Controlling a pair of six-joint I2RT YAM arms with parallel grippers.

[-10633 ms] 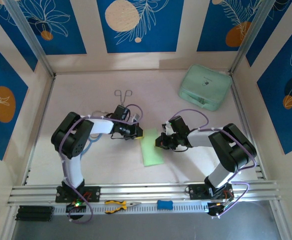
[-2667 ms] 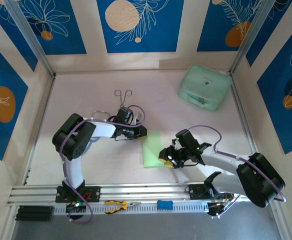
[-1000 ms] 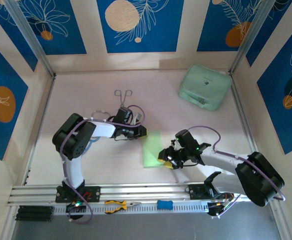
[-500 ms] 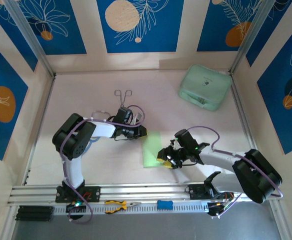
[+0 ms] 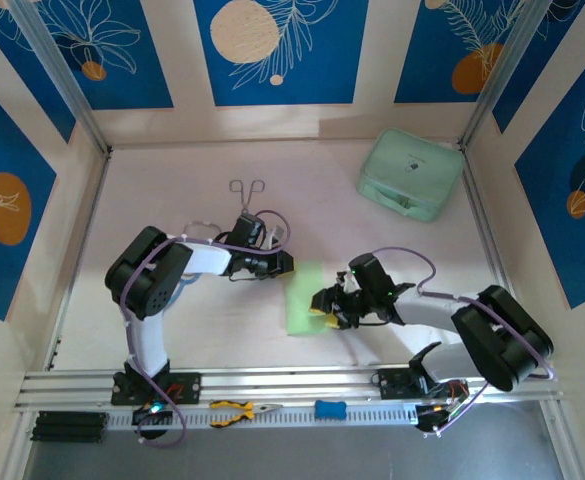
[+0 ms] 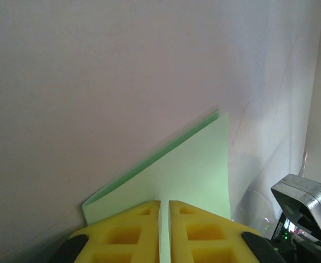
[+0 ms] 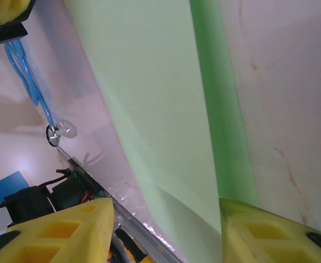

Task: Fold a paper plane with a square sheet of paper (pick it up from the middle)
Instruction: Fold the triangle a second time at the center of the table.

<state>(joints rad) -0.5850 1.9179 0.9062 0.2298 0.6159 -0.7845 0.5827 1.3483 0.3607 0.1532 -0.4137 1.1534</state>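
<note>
Nearest, R gripper (image 5: 322,308) half-spread astride right edge of square sheet of paper (image 5: 300,298), folded, mid table (image 5: 172,210) toward near edge; pad bases cut off. L gripper (image 5: 284,264), pads together, at sheet's far corner, grip unclear. Vs earlier: R gripper nudged further onto sheet.

Bright, even light from above casts only soft shadows on the table (image 5: 192,210), and the left gripper (image 6: 164,219) looks slightly soft close up.

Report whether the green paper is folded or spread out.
Folded: the thin light-green paper sheet lies as a narrow strip, and both wrist views show a second layer peeking past the top one.
</note>
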